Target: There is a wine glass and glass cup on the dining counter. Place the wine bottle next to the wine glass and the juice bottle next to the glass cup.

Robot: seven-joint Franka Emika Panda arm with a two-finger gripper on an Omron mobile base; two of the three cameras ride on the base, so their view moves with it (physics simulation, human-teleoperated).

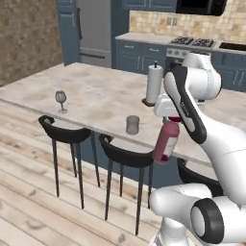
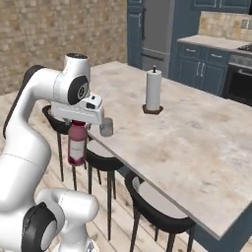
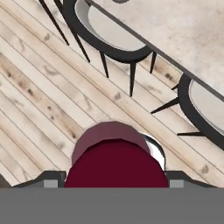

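My gripper (image 1: 173, 119) (image 2: 77, 121) is shut on the dark red cap of the pinkish-maroon juice bottle (image 1: 166, 141) (image 2: 76, 145) (image 3: 116, 162). The bottle hangs upright in the air, off the near edge of the dining counter (image 1: 101, 91) (image 2: 197, 133) (image 3: 188, 26) and above the stools and the wooden floor. The glass cup (image 1: 132, 124) (image 2: 106, 127) stands on the counter close to that edge, just left of the bottle in the left base view. Further left along the same edge stands the wine glass (image 1: 60, 100). The wine bottle is out of view.
A paper towel roll (image 1: 154, 82) (image 2: 153, 90) stands upright on its holder mid-counter. Black stools (image 1: 65, 132) (image 1: 125, 153) (image 2: 157, 206) (image 3: 109, 30) line the near side under the counter edge. Kitchen cabinets and a stove run along the far wall.
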